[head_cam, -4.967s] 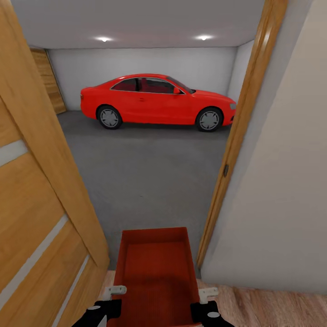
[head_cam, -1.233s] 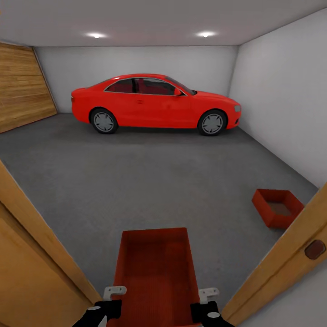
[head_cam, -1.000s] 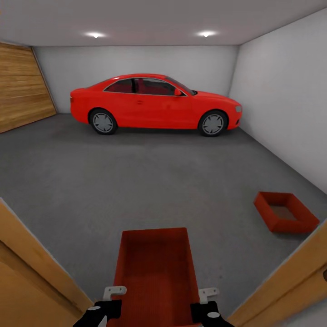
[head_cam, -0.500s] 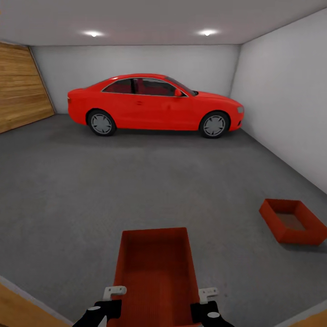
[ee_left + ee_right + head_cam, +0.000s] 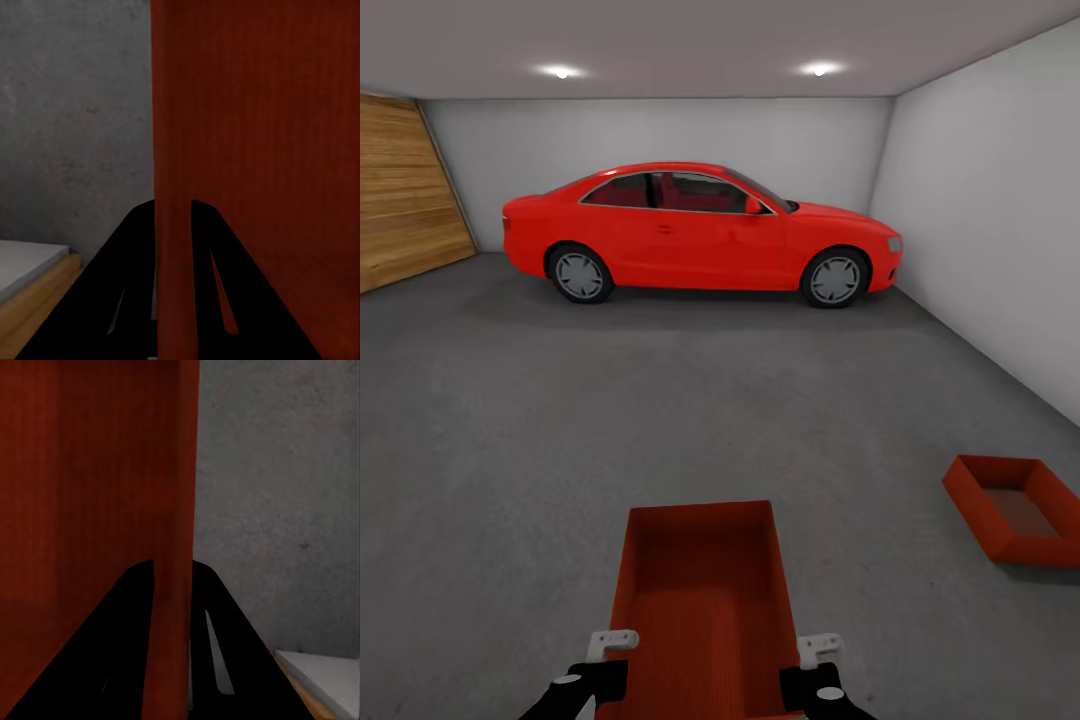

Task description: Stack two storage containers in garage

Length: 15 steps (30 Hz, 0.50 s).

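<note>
Now fully inside the garage, door frames gone from the head view.
Compared with 0.5 s ago, the camera has advanced: the second container [image 5: 1015, 505] on the floor [image 5: 660, 420] sits lower and farther right, near the right wall. The carried container [image 5: 703, 600] is held level, long axis pointing away toward the red car [image 5: 700, 235]. Left gripper [image 5: 598, 665] and right gripper [image 5: 815, 670] each pinch a side wall at the near end, 1 finger inside, 1 outside.

Open floor [image 5: 660, 420] ahead (red car [image 5: 700, 235] far back).
</note>
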Motion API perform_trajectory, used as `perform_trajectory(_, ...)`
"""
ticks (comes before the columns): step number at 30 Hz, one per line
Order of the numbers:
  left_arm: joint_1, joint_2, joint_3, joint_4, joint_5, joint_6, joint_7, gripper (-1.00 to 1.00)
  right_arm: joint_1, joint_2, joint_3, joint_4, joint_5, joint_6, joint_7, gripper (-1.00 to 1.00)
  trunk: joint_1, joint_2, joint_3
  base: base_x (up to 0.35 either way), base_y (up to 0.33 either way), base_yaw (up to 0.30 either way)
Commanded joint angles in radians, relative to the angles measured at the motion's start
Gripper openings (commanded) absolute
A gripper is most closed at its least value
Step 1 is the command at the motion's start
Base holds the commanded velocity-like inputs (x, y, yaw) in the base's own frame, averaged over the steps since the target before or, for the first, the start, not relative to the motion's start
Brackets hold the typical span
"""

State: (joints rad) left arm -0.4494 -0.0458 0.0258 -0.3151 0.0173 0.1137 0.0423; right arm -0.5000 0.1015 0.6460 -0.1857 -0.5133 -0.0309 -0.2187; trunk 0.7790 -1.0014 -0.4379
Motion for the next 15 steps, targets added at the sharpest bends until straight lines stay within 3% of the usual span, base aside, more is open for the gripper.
perform_trajectory(1, 0.000, 0.003, -0.011, -0.006, -0.011, 0.004, 0.010, -1.00, -0.001, -0.014, -0.006, 0.018, -0.025, -0.004, -0.005, -1.00, 0.001, -0.001, -0.001, 0.324, 0.000, 0.000)
perform_trajectory(15, 0.000, 0.003, -0.011, -0.004, -0.011, 0.004, 0.010, -1.00, -0.001, -0.014, -0.005, 0.018, -0.025, -0.004, -0.005, -1.00, 0.001, -0.001, -0.001, 0.324, 0.000, 0.000)
